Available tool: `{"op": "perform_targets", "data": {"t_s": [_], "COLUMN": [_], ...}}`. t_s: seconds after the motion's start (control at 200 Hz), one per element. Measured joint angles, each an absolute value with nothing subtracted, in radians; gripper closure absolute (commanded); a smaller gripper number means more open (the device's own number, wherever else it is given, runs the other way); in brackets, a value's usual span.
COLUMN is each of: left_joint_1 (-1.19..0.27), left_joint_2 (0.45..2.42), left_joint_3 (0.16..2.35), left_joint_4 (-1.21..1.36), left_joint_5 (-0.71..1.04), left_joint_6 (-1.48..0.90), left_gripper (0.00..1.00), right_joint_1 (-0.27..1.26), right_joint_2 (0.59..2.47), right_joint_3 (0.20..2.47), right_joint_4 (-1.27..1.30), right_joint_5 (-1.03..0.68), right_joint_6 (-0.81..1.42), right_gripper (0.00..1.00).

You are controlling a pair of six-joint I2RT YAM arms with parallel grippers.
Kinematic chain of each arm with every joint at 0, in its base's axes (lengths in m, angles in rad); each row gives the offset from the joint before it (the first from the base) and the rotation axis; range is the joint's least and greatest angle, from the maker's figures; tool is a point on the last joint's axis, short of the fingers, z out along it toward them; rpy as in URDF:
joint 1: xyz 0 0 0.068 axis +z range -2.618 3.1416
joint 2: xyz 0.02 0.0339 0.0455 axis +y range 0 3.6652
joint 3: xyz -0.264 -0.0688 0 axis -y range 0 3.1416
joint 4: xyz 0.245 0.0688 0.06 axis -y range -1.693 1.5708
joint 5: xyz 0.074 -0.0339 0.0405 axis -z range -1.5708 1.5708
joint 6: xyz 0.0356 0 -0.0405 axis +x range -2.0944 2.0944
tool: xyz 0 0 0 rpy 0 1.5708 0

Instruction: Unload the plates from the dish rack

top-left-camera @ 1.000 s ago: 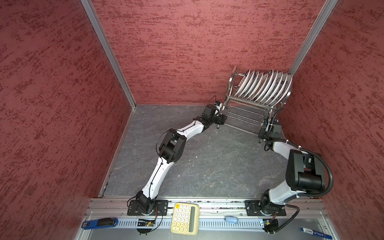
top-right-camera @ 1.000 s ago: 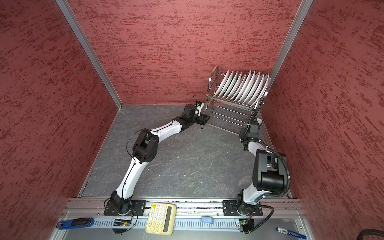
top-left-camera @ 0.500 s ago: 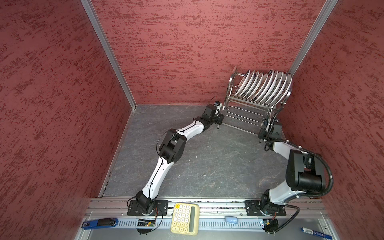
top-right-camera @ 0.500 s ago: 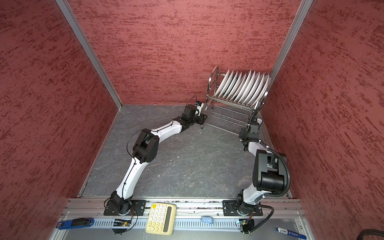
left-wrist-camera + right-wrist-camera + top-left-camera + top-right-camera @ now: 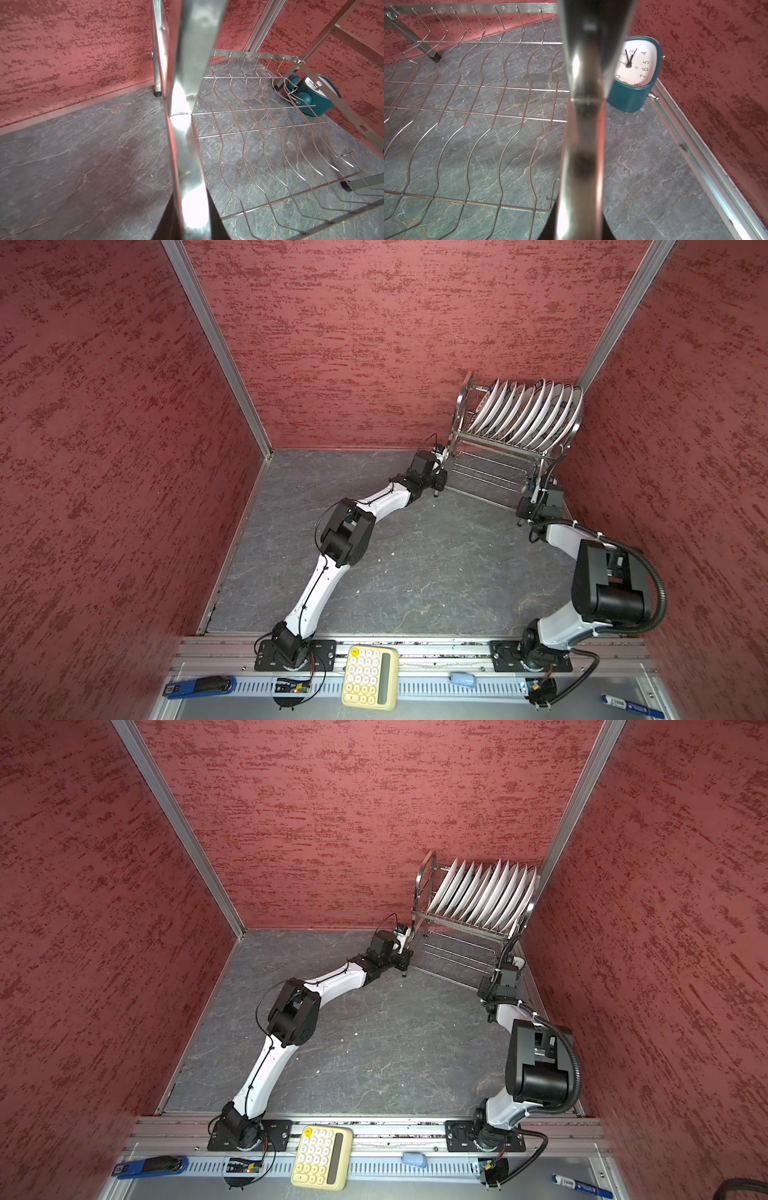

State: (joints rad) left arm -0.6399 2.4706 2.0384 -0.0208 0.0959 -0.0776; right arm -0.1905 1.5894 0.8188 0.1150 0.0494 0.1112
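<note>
Left tool (image 5: 441,477) and right tool (image 5: 535,492) clamp shiny dish rack (image 5: 492,445) bearing white plates (image 5: 524,414).

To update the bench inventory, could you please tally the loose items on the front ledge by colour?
Dark blue: 2, a tool and a marker
Pale blue: 1, a small block
Yellow: 1, a calculator
Total: 4
</note>
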Motion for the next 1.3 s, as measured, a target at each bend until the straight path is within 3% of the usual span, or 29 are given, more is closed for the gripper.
{"op": "perform_targets", "data": {"t_s": [0.932, 1.297], "left_joint_1": [-0.645, -0.635], "left_joint_2": [2.157, 2.016], "left_joint_3": [1.487, 1.273], "left_joint_4": [0.208, 0.261], "left_joint_5": [0.034, -0.052], "left_joint_6": [-0.1, -0.144], "left_gripper": [1.0, 1.0], "right_joint_1": [-0.17, -0.08], "right_joint_2": [1.55, 1.554], "right_joint_3": [0.804, 0.829], "right_joint_4": [0.059, 0.015], "right_joint_5": [-0.085, -0.113], "right_joint_6": [0.039, 0.033], "right_gripper": [0.98, 0.98]}}
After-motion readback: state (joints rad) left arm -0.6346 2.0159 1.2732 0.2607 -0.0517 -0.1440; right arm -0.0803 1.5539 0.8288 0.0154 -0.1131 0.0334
